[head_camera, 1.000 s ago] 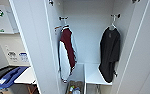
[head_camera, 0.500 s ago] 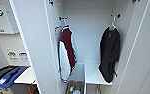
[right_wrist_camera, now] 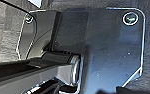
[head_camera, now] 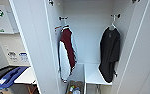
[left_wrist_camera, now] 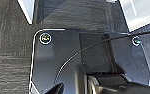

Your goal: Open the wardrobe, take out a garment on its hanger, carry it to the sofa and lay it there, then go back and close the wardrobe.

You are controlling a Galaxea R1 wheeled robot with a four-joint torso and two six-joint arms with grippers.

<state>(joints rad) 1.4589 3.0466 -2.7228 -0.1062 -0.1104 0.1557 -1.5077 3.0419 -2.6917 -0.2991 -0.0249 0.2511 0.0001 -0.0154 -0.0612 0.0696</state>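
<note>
The wardrobe (head_camera: 91, 37) stands straight ahead in the head view with both white doors swung wide, the left door (head_camera: 33, 45) and the right door (head_camera: 143, 50) framing the inside. On the right side hangs the long black garment (head_camera: 109, 55) on its thin white hanger (head_camera: 112, 25), whose hook rests on a peg near the top. The garment's hem reaches down to a white shelf (head_camera: 96, 75). Both wrist views look down past the robot's own dark plate at dark carpet (left_wrist_camera: 11, 50).
A dark red and white garment (head_camera: 67, 50) hangs on the left side of the wardrobe. Below it sits an open box of small items (head_camera: 74, 87). Left of the wardrobe, a white table (head_camera: 26, 76) stands beside a blue object (head_camera: 8, 77).
</note>
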